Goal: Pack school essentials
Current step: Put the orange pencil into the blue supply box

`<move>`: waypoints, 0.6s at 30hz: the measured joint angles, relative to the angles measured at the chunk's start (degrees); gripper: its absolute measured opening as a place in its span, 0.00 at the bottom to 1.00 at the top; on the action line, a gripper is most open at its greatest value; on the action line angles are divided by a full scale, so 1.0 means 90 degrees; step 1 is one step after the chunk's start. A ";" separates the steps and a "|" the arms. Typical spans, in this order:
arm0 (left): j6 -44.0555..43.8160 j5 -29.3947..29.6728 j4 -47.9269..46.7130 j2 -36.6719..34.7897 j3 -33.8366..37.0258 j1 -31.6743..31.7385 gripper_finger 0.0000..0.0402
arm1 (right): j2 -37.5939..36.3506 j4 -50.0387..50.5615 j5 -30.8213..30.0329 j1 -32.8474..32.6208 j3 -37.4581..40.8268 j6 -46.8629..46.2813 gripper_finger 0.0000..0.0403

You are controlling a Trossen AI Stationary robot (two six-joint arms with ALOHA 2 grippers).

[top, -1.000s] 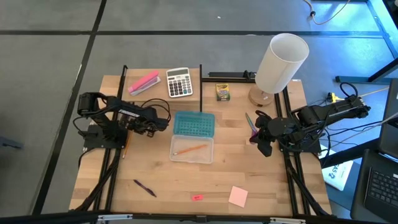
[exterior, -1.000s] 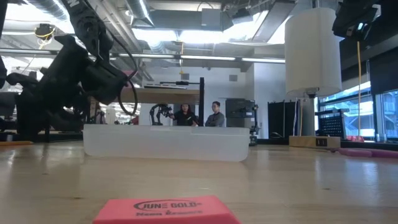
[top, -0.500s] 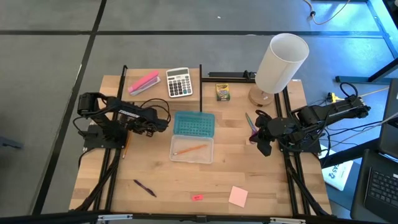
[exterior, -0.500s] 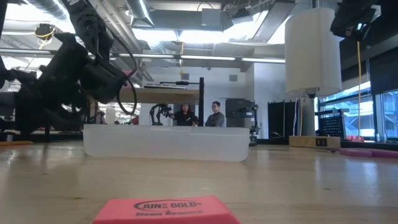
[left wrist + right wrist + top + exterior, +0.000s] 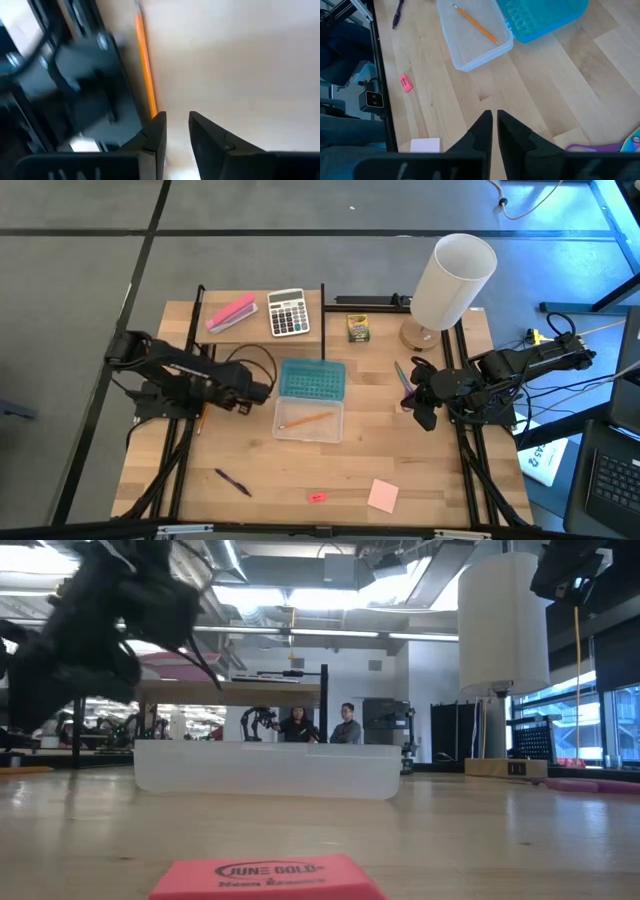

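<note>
A clear box (image 5: pixel 310 423) holds one orange pencil (image 5: pixel 308 420); its teal lid (image 5: pixel 312 378) lies open behind it. A second orange pencil (image 5: pixel 145 65) lies by the left black rail (image 5: pixel 90 85). My left gripper (image 5: pixel 177 125) hovers at this pencil's end, open by a narrow gap; whether it touches cannot be told. My right gripper (image 5: pixel 494 120) is shut over bare table near the purple scissors (image 5: pixel 403 380). The crayon box (image 5: pixel 358 328), pen (image 5: pixel 232 480), pink eraser (image 5: pixel 317 497) and sticky pad (image 5: pixel 383 495) lie flat on the table.
The calculator (image 5: pixel 288 312) and pink stapler (image 5: pixel 230 313) sit at the far edge, and a white lamp (image 5: pixel 452 280) stands at the far right. Black rails run along both sides. In the low view, two people (image 5: pixel 320 725) show in the room beyond the box.
My left arm has stretched out and risen a little, its gripper shifting a little toward the table's near edge and the pencil by the rail; it shows blurred in the low view. The right arm and all objects have kept still.
</note>
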State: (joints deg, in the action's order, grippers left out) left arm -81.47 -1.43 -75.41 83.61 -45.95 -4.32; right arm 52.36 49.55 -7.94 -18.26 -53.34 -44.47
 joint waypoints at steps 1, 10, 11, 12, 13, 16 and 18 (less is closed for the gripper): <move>-0.0208 -0.0162 -0.0003 -0.0069 0.0000 -0.0154 0.19 | 0.0000 0.0000 -0.0001 0.0000 -0.0002 0.0000 0.07; -0.1647 -0.1398 -0.0004 -0.0167 0.0000 -0.1578 0.19 | 0.0002 0.0001 -0.0005 0.0000 0.0000 0.0000 0.07; -0.1822 -0.1510 -0.0003 -0.0167 0.0000 -0.1709 0.19 | 0.0002 0.0001 -0.0005 0.0000 0.0000 0.0009 0.07; -0.1969 -0.1638 -0.0003 -0.0167 0.0000 -0.1832 0.19 | 0.0002 0.0001 -0.0005 0.0000 0.0000 0.0024 0.07; -0.2083 -0.1758 0.0000 -0.0167 0.0003 -0.1937 0.19 | 0.0002 0.0001 -0.0005 0.0000 0.0000 0.0043 0.07; -0.2353 -0.1965 0.0205 -0.0167 0.0114 -0.2231 0.19 | 0.0002 0.0001 -0.0005 0.0000 0.0000 0.0159 0.07; -0.2514 -0.2035 0.0557 -0.0167 0.0259 -0.2390 0.19 | 0.0002 0.0001 -0.0007 0.0000 0.0000 0.0175 0.07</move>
State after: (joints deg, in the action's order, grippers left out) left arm -104.09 -19.75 -70.40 82.11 -43.63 -25.83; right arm 52.38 49.56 -8.01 -18.26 -53.34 -42.89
